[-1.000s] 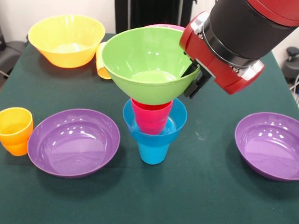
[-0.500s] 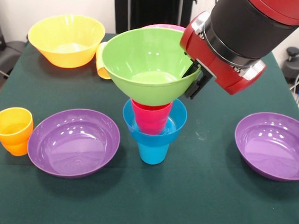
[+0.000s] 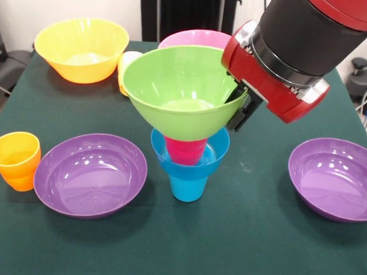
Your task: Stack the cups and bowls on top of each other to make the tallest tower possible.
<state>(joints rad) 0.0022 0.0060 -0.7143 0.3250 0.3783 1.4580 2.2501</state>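
Note:
The tower stands at the table's middle: a blue cup (image 3: 188, 186) upright, a small blue bowl (image 3: 214, 158) on it, and a red cup (image 3: 186, 150) in that bowl. The lime green bowl (image 3: 173, 88) sits low over the red cup and hides the cup's top. My gripper (image 3: 241, 109) grips the green bowl's right rim, one black finger outside the wall. A yellow cup (image 3: 126, 65) lies behind the green bowl's left rim. An orange cup (image 3: 15, 160) stands at the left edge.
An orange-yellow bowl (image 3: 81, 48) stands at the back left and a pink bowl (image 3: 197, 39) right behind the tower. One purple bowl (image 3: 90, 173) is left of the tower, another purple bowl (image 3: 334, 177) at the right. My arm (image 3: 297, 39) hangs over the back right.
My gripper and the green bowl have come forward, so the bowl now covers more of the red cup. More of the pink bowl shows behind it.

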